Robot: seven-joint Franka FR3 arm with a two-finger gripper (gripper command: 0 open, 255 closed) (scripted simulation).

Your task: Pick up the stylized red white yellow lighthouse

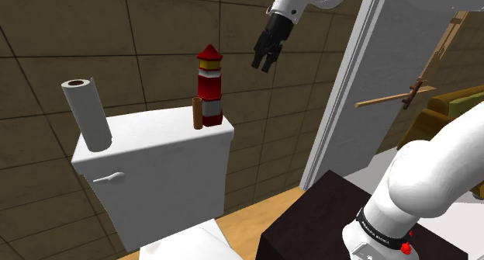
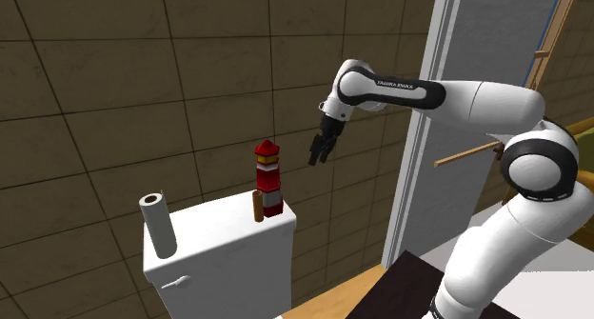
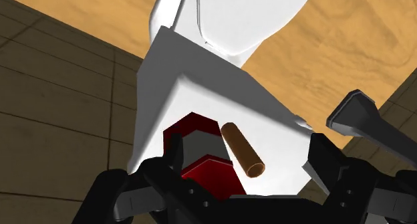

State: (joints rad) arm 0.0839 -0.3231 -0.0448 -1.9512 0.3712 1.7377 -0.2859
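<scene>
- Right, I read this as the approach step: nothing is grasped, and the gripper (image 1: 263, 64) hangs in the air above the lighthouse (image 1: 209, 84), off toward the shoulder view's right.
- The lighthouse stands upright on the lid of the white toilet tank (image 1: 155, 134), near the end that lies at the shoulder view's right. It has a red cap, a yellow band under the cap, and a red-and-white body.
- The jaws are spread wide with nothing between them. In the wrist view the lighthouse's lower body shows close to one finger, not centred in the gap.
- A short brown tube (image 1: 197, 113) stands just beside the lighthouse base, on the side toward the paper roll (image 1: 87, 115), which is well apart at the tank's other end.
- In the second exterior view the arm climbs from the stand, the forearm runs level across toward the wall, and the wrist bends down so the fingers point down at a slant toward the tank.
- Next, I judge, I must shift the hand over until the tower is centred between the fingers, then lower it around the body and close.
- I'd watch the brown tube: a finger coming down on that side could knock it over or nudge the lighthouse with it.
</scene>
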